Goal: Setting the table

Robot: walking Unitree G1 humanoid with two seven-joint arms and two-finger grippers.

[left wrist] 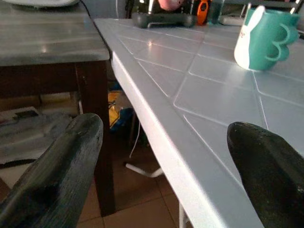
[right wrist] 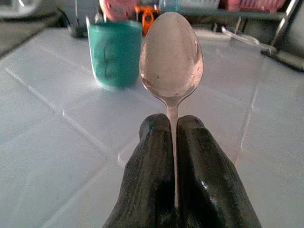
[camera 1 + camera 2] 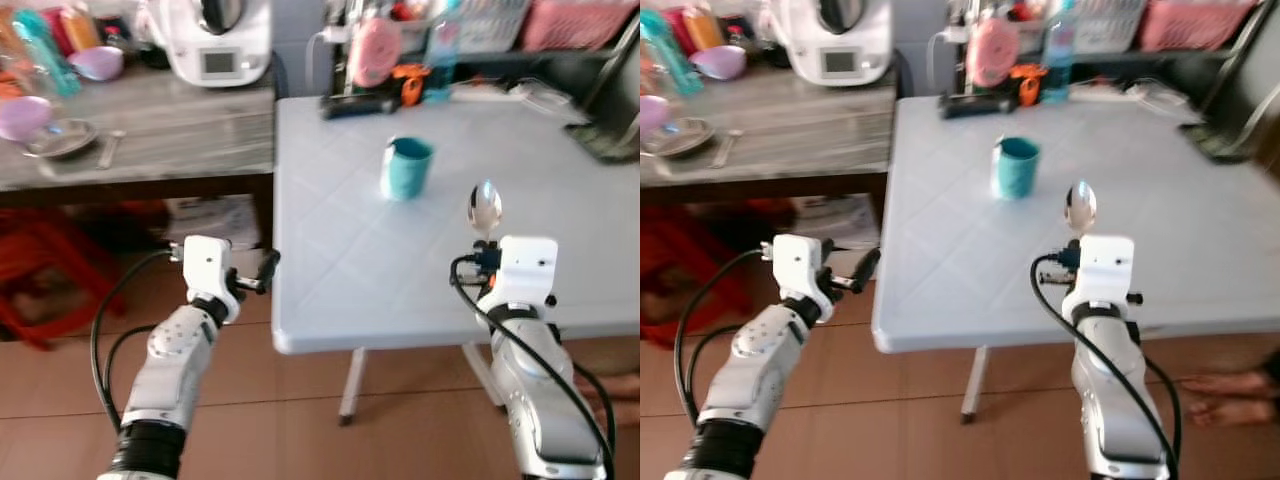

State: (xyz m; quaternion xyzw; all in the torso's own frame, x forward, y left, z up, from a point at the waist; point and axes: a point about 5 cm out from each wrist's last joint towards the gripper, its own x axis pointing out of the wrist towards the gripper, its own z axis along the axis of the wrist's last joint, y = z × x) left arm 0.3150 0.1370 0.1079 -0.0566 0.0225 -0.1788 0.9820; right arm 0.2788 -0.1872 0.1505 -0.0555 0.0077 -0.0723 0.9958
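From the head camera's left eye, the right gripper (image 3: 484,240) hovers above the near part of a pale blue table (image 3: 330,250), its fingers pinched together on the handle of a metal spoon (image 3: 485,208) whose bowl points away from the robot; a teal mug (image 3: 408,167) stands farther in on the table, well apart from the spoon. The left gripper (image 3: 262,272) hangs just off the table's near left corner, over the tiled floor (image 3: 260,400), beside a wooden side table (image 3: 150,130) that carries a white kitchen appliance (image 3: 215,40), a metal dish (image 3: 62,138) and purple bowls (image 3: 97,62). The right eye shows the same arrangement, with a person's bare feet (image 3: 1230,395) on the tiles at the lower right. In the left wrist view, the two black fingers (image 1: 57,175) stand wide apart with nothing between them, the table's edge running between them and the mug (image 1: 263,38), printed with a white rabbit, far across the top. In the right wrist view, the fingers (image 2: 156,180) are clamped on the spoon's (image 2: 171,57) thin handle, its bowl pointing forward, to the right of the mug (image 2: 114,54).
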